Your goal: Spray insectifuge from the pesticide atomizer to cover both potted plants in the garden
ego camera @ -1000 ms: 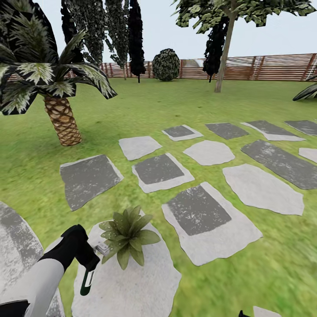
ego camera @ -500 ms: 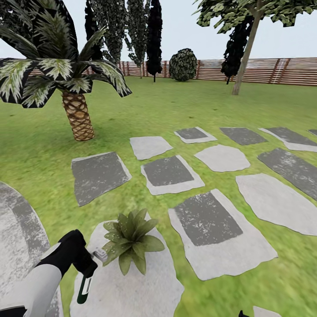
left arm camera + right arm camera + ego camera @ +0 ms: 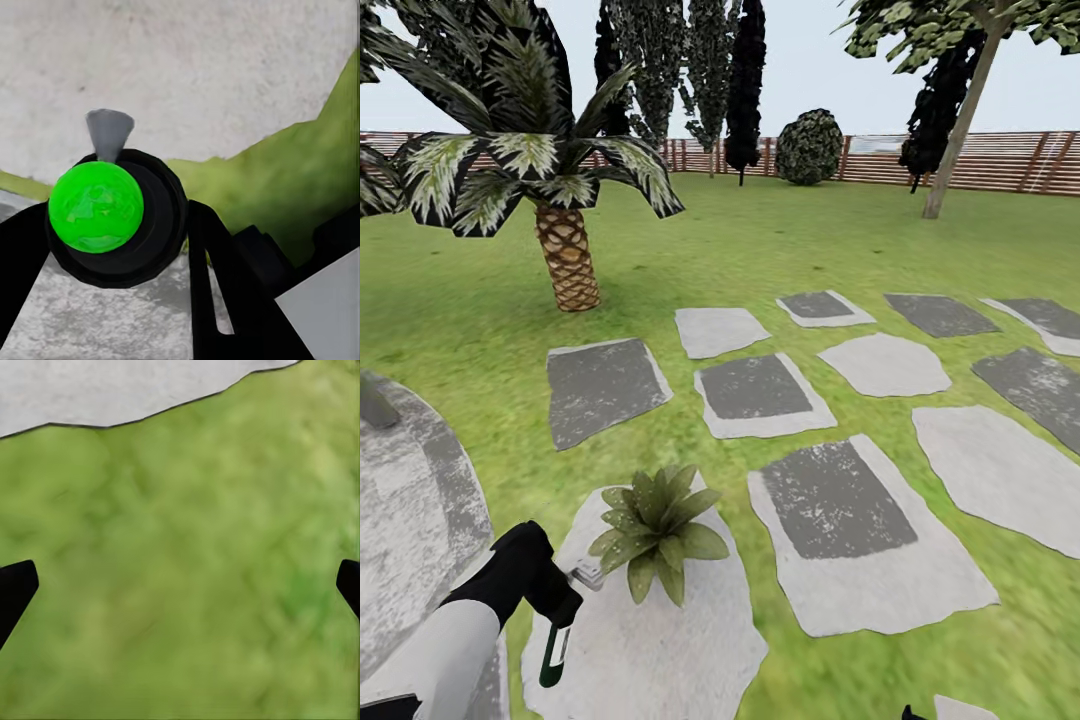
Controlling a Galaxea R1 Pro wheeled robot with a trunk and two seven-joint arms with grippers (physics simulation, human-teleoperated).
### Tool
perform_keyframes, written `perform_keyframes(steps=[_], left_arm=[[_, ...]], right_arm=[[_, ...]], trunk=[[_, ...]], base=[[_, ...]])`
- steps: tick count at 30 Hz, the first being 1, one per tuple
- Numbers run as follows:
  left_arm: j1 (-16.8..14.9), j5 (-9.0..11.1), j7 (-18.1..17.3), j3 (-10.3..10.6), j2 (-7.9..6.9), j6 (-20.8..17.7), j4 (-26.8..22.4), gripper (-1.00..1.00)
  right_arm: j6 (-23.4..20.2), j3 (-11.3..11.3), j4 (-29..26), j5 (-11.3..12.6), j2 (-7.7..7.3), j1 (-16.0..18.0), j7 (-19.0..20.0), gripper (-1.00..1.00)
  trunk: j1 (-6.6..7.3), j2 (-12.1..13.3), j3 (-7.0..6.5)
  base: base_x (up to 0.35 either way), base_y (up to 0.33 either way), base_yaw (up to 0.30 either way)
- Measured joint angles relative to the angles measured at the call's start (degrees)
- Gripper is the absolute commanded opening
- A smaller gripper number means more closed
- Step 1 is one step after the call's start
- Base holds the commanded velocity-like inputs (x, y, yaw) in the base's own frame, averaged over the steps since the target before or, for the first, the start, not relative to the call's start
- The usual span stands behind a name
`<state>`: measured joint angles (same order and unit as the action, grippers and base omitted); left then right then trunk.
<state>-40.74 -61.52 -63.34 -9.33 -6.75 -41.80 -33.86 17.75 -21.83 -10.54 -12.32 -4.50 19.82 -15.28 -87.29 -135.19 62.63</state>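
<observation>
In the head view a potted plant (image 3: 655, 530), a low green rosette, stands on a pale stepping stone (image 3: 660, 650) at the lower left. My left gripper (image 3: 560, 600) is just beside it, shut on the pesticide atomizer (image 3: 553, 655). The atomizer's dark green bottle hangs down and its grey nozzle (image 3: 588, 573) points at the leaves, almost touching them. The left wrist view has the atomizer (image 3: 112, 217) with a bright green round part, gripped between my black fingers (image 3: 225, 300). My right gripper (image 3: 180, 585) is open over grass, fingertips wide apart.
A scaly-trunked palm (image 3: 565, 255) stands at the left. Grey stepping stones (image 3: 840, 500) run across the lawn to the right. A round stone patio (image 3: 410, 500) lies at the far left. A slatted fence (image 3: 1010, 160), a bush (image 3: 810, 147) and trees close the back.
The whole picture has slid rightward, so the camera has turned left and more of the patio shows. My left gripper still holds the atomizer beside the plant.
</observation>
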Motion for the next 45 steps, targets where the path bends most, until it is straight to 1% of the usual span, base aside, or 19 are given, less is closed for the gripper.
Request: perform_keyframes(steps=[5, 13, 17, 24, 27, 33, 42, 45], left_arm=[[0.0, 0.0, 0.0, -0.09, 0.1, 0.0, 0.0, -1.0], [-0.01, 0.0, 0.02, 0.11, 0.12, 0.0, 0.02, -1.0], [-0.01, -0.05, 0.05, 0.1, -0.35, 0.01, 0.02, -1.0], [-0.03, -0.01, 0.09, -0.04, -0.51, -0.06, -0.11, -1.0], [-0.2, -0.29, 0.07, 0.04, -0.51, -0.16, -0.17, -1.0], [-0.77, -0.59, -0.02, 0.54, 0.37, -0.27, -0.18, -1.0], [-0.84, -0.62, 0.01, 0.29, 0.08, -0.31, -0.16, -1.0], [-1.01, -0.63, -0.07, 0.25, -0.01, -0.44, -0.18, -1.0]], right_arm=[[0.0, -0.02, 0.0, 0.0, 0.0, 0.0, 0.0, 1.0], [0.0, -0.04, -0.01, 0.0, -0.06, -0.01, 0.01, 1.0], [-0.03, -0.01, 0.0, 0.0, -0.02, -0.01, 0.01, 1.0], [-0.02, 0.0, 0.08, 0.0, 0.0, 0.0, -0.01, 1.0], [-0.08, 0.0, 0.09, -0.04, 0.0, 0.0, -0.01, 1.0], [-0.14, 0.0, 0.25, -0.09, 0.03, 0.0, 0.03, 1.0], [-0.18, -0.02, 0.16, -0.06, 0.02, -0.01, 0.1, 1.0], [-0.13, 0.0, 0.18, -0.07, 0.08, 0.0, 0.04, 1.0]], trunk=[[0.01, 0.0, 0.0], [0.0, 0.0, 0.0], [0.0, 0.0, 0.0], [-0.02, 0.0, 0.0], [-0.02, 0.0, 0.0], [0.0, 0.0, 0.0], [0.02, 0.0, 0.0], [0.03, 0.0, 0.0]], base=[[0.024, -0.273, 0.239], [0.053, -0.273, 0.02], [0.001, -0.273, 0.03], [-0.101, -0.263, 0.256], [-0.168, -0.246, 0.276], [-0.022, -0.275, 0.274], [0.155, -0.283, 0.045], [0.242, -0.237, 0.237]])
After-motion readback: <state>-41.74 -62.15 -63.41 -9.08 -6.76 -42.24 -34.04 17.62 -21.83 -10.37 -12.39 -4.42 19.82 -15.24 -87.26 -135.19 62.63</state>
